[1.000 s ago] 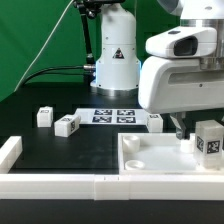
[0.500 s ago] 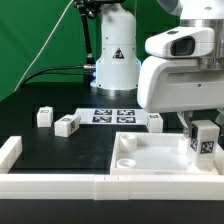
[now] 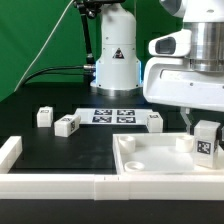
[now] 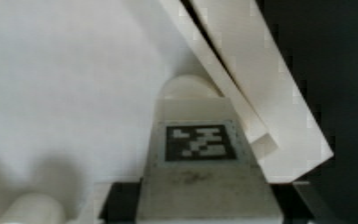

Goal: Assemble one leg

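Leg, a small white block with a black-and-white tag on its face, stands upright in the grip of the tool. It is above the white tabletop at the exterior view's right, close to the near edge of the worktop. The tool's fingers are closed most of the way, pressed against two opposite sides of the leg near its upper end. In the wrist view the leg fills the middle between the two dark fingertips of the tool, its tag facing the camera. Its far end points down at the round socket in the tabletop's corner, just beside the raised rim. Whether the lower end touches the tabletop or hangs just above it, I cannot tell.

Three more legs lie loose on the black worktop, well apart from the held one. Two sit side by side toward the exterior view's left, and one lies behind the tabletop's far edge. The marker board lies flat between them, in front of the robot base. Long white border bars run along the near edge of the worktop, with a short end piece turning back at the near left corner.
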### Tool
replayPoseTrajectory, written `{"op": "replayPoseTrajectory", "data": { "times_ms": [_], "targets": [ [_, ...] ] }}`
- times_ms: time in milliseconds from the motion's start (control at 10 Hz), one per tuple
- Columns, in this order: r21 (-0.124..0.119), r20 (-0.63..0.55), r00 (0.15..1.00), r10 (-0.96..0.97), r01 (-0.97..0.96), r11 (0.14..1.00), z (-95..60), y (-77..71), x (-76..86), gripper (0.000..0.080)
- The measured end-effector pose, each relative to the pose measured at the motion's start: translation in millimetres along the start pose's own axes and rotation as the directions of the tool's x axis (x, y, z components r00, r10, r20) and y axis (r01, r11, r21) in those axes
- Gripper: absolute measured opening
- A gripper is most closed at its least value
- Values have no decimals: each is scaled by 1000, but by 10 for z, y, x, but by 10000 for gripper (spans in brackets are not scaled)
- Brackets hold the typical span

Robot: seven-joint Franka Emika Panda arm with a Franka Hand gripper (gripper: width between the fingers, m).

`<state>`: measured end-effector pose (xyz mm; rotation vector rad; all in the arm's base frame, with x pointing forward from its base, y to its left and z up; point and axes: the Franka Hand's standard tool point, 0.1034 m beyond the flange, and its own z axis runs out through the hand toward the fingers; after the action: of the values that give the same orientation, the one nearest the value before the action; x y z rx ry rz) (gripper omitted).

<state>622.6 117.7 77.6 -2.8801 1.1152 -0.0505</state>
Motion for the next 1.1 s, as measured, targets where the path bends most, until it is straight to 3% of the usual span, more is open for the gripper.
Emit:
{"op": "replayPoseTrajectory", "data": {
  "times_ms": [400, 600, 700, 800, 900, 1000, 1100],
  "targets": [
    [-8, 16, 887, 462, -462, 887, 5, 8, -8, 291],
    [-8, 21, 839, 544, -544, 839, 5, 7, -9, 291],
    [-7, 22, 852, 522, -522, 853, 6, 5, -14, 345],
    [-5, 22, 876, 482, -482, 876, 6, 4, -13, 481],
    [3, 19, 888, 460, -460, 888, 3, -5, -4, 481],
    [15, 12, 928, 373, -373, 928, 2, -12, 11, 616],
    [22, 6, 975, 222, -222, 975, 1, -13, 23, 640]
  ]
}}
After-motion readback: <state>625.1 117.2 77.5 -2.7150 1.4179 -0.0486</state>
